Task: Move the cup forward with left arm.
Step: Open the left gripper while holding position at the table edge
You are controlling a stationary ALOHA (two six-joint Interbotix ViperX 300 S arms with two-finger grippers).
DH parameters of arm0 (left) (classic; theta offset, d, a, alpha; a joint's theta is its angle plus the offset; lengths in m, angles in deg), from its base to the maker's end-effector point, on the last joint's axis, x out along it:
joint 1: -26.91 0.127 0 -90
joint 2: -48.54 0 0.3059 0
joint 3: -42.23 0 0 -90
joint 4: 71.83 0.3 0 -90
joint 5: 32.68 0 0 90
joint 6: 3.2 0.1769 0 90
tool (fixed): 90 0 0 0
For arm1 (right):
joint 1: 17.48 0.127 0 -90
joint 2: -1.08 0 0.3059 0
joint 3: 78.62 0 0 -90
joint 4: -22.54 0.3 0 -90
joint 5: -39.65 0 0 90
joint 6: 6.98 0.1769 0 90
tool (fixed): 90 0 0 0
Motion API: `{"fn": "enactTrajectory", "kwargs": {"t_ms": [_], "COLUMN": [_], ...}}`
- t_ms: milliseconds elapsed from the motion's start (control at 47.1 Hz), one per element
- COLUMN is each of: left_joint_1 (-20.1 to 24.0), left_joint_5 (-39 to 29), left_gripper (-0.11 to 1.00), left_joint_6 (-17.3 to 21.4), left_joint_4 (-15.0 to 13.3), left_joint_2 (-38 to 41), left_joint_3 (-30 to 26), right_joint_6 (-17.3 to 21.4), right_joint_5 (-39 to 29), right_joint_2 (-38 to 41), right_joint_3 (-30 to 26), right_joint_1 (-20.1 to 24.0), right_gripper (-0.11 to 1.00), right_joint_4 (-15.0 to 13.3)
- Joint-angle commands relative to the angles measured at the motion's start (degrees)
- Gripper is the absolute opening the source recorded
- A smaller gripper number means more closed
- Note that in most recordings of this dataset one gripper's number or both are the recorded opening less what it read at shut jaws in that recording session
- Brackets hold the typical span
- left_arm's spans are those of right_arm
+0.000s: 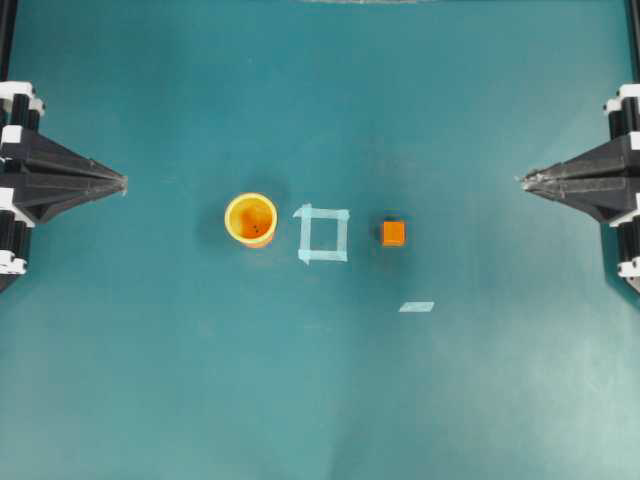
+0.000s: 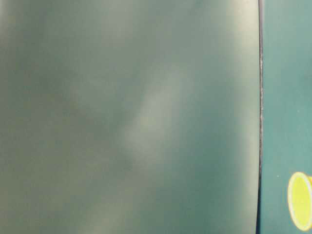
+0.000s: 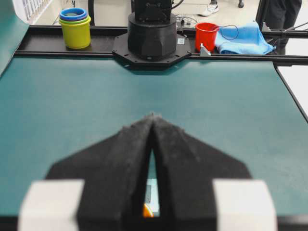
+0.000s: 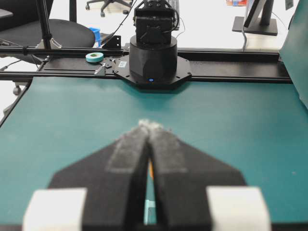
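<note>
The yellow-orange cup (image 1: 250, 218) stands upright on the teal table, left of a pale tape square (image 1: 323, 234). Its rim also shows at the lower right edge of the table-level view, cup (image 2: 299, 201). My left gripper (image 1: 123, 183) rests shut to a point at the far left, well clear of the cup. A sliver of the cup (image 3: 147, 211) shows through the slit between the shut fingers of the left gripper (image 3: 152, 116). My right gripper (image 1: 522, 181) is shut at the far right, seen again in its wrist view, right gripper (image 4: 149, 125).
A small orange cube (image 1: 393, 233) sits right of the tape square, and a loose tape strip (image 1: 416, 307) lies nearer the front. Off the table behind the right arm's base are stacked cups (image 3: 75, 26), a red cup (image 3: 206, 35) and a blue cloth (image 3: 243, 40).
</note>
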Motion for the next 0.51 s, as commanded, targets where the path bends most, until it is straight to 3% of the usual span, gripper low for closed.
{"fn": "enactTrajectory", "kwargs": {"t_ms": [0, 212, 489], "left_joint_1": [-0.4, -0.2, 0.1], "left_joint_5": [-2.4, -7.7, -7.8], "left_gripper": [0.00, 0.00, 0.00], "left_joint_6": [0.4, 0.6, 1.1], "left_joint_4": [0.0, 0.1, 0.4], "left_joint_2": [-0.2, -1.2, -0.4], "left_joint_3": [-0.9, -1.8, -1.7], "right_joint_6": [0.1, -0.7, -0.4], "right_joint_5": [0.4, -2.3, -2.5], "right_joint_2": [0.3, 0.6, 1.3], "right_joint_3": [-1.7, -3.8, -4.0], "right_joint_1": [0.0, 0.0, 0.0], "right_gripper": [-0.01, -0.01, -0.01], "right_joint_4": [0.2, -0.3, -0.3]}}
